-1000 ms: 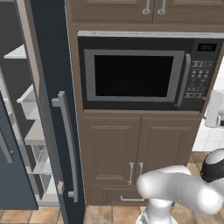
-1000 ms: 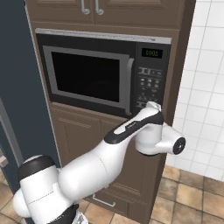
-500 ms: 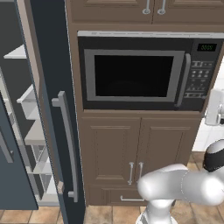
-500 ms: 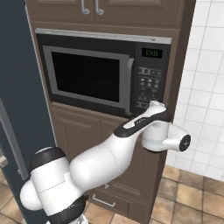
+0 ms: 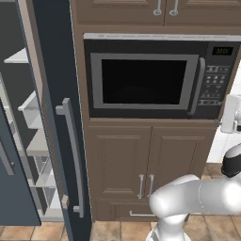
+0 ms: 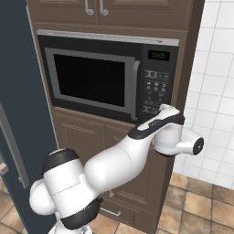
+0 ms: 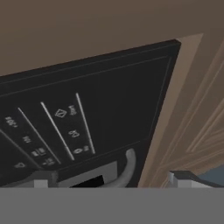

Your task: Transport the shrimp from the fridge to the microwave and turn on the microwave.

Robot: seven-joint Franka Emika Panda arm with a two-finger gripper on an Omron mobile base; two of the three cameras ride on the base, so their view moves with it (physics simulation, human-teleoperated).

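Microwave (image 5: 150, 77) is seen centre-top of the left base view, built into brown cabinets (image 5: 141, 164); its door is shut, the dark window (image 5: 143, 81) is framed in silver, and the grey vertical handle (image 5: 197, 87) sits just left of the keypad (image 5: 214, 84). A green display (image 6: 158, 55) is lit at the upper right of the right base view. Fridge (image 5: 52, 117) is seen along the left edge, door swung open, with a grey bar handle (image 5: 70, 155) and pale shelves (image 5: 33, 141) behind it. The shrimp cannot be made out in any view.

In the hand view, the gripper (image 7: 111, 177) is seen with jaws spread wide and nothing between them, fingertips (image 7: 41, 178) low in the frame, close against the black keypad panel (image 7: 65, 127). In the right base view the hand is placed just right of the keypad, by the white tiled wall (image 6: 215, 91).
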